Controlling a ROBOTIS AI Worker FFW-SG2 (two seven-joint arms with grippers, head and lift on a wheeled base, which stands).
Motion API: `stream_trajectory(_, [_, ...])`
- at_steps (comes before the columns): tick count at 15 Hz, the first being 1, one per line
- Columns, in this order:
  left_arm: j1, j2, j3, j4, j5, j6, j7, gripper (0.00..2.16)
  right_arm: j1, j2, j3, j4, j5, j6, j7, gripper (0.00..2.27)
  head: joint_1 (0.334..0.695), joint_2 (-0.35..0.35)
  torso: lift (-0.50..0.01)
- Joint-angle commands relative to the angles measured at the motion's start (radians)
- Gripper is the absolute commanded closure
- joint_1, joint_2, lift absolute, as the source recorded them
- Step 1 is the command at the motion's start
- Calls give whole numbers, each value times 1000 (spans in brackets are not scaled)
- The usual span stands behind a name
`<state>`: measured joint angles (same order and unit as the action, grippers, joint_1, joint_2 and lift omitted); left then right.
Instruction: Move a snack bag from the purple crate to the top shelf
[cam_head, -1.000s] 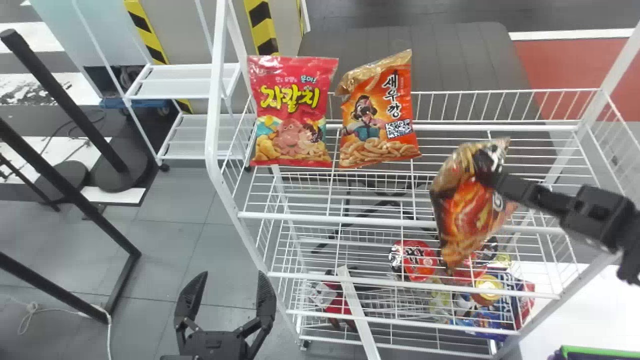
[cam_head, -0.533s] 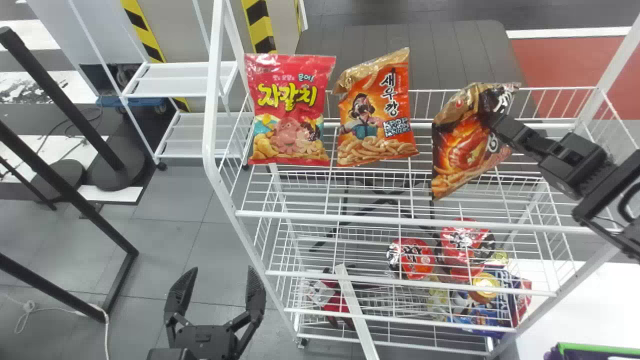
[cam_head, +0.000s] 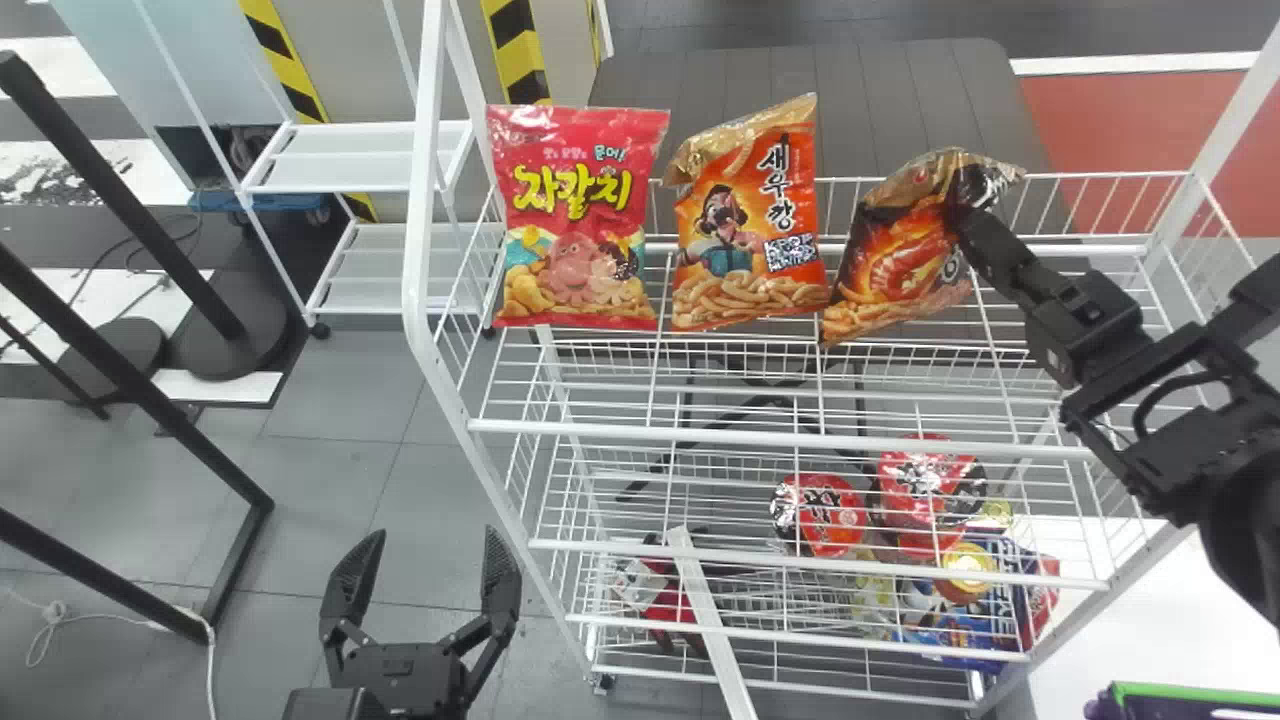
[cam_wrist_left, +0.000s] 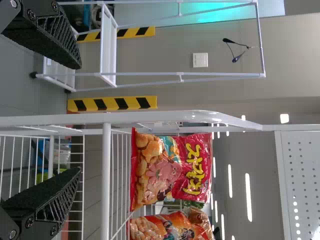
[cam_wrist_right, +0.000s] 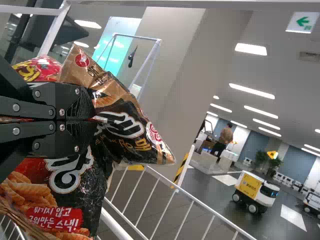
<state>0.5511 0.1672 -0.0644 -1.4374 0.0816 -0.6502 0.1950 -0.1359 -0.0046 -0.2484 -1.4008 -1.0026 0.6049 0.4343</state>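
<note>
Snack bag (cam_head: 890, 255), black and orange, is located over the top shelf (cam_head: 760, 438), at the right end of a row of three. It is tilted; shelf contact cannot be determined. The right gripper (cam_head: 968, 215) is clamped on its upper part, both fingers pressed together on the wrapper. The orange bag (cam_head: 750, 235) stands immediately to its left, followed by the pink bag (cam_head: 575, 215). The left gripper (cam_head: 428, 545) is positioned left of the rack, fingers spread, nothing between them. Red-lidded cups (cam_head: 822, 515) occupy a lower level.
</note>
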Motion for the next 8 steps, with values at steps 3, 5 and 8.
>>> stream_trajectory(3, [-11, 0, 0, 11, 6, -1, -5, 80, -28, 6, 14, 69, -2, -78, 20, 2179, 695, 127, 0])
stream_trajectory(5, [-17, 0, 0, 17, 7, -1, -8, 80, -41, 6, 17, 91, -2, -84, 26, 2179, 695, 123, 0])
stream_trajectory(8, [-20, 0, -2, 20, 7, -1, -9, 80, -54, 6, 26, 117, 12, -84, 24, 2175, 695, 121, 0])
